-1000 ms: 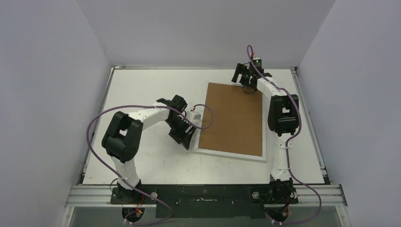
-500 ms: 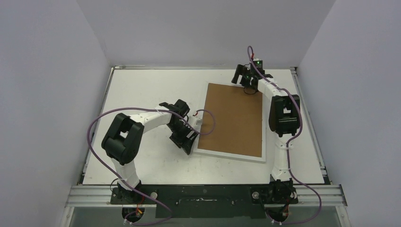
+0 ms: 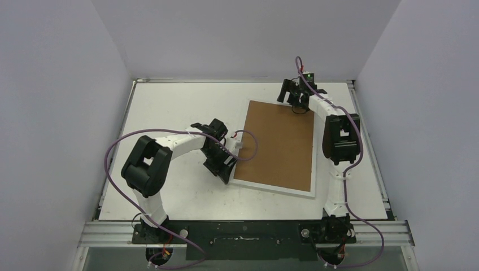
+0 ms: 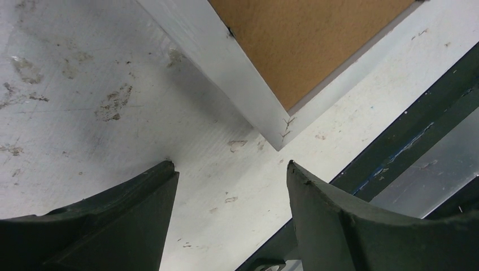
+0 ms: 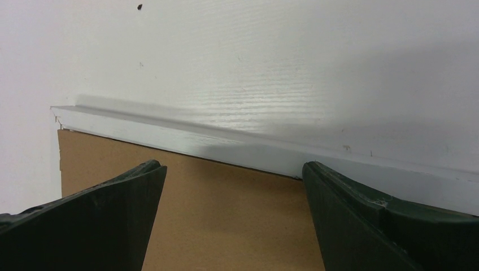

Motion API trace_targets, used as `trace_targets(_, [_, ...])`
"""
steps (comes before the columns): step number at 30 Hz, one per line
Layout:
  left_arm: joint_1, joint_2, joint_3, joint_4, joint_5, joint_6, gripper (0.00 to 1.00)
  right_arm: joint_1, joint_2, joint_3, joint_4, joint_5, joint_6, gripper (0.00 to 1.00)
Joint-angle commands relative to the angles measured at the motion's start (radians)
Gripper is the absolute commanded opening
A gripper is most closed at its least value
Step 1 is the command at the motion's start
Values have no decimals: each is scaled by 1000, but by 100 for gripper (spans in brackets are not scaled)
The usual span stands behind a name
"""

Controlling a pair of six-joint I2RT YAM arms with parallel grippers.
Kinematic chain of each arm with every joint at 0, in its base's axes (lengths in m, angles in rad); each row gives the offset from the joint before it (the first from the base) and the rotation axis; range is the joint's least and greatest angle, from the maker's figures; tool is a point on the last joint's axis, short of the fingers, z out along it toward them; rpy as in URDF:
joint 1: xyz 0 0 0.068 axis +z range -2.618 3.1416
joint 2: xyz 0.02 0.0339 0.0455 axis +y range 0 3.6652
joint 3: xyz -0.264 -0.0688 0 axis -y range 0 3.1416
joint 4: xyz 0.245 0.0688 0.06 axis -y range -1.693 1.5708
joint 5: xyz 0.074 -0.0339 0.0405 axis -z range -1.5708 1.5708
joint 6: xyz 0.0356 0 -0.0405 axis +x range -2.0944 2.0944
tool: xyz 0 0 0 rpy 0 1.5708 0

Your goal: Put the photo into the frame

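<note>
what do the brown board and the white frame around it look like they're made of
Flat brown rectangular board: probably pressed fibreboard, matte, with a fine speckled grain. Narrow white rectangular frame: smooth, faintly glossy; painted wood or plastic, unclear. A hairline crack at its mitred corner hints at a coating.

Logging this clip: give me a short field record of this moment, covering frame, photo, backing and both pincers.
frame: lies flat on the table, white border showing
backing board: plain brown, fills the frame's middle
photo: not visible in any view
left pincer: open, empty, low over the table, the frame's near-left corner just ahead of its fingertips, not touching
right pincer: open, empty, over the frame's far edge
task state: cannot tell whether the photo is under the board
</note>
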Motion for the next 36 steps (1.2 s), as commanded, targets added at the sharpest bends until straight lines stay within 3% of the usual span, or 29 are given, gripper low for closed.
trace_targets(1, [2,-37,0,62,-40,-17,69,0,-109,-47,-99,21,-3,98])
trace_targets(9, [42,-29,34,62,-68,-32,69,-58,-170,-18,-121,52,13,92])
trace_targets(17, [26,-162,-46,26,-50,107,69,-112,-132,36,-127,120,19,90])
trace_targets(25, [-73,-146,-96,89,-182,120,69,-141,-83,27,-95,158,13,90])
trace_targets(36, [-139,-127,-143,253,-468,59,68,-184,35,66,-70,25,19,90])
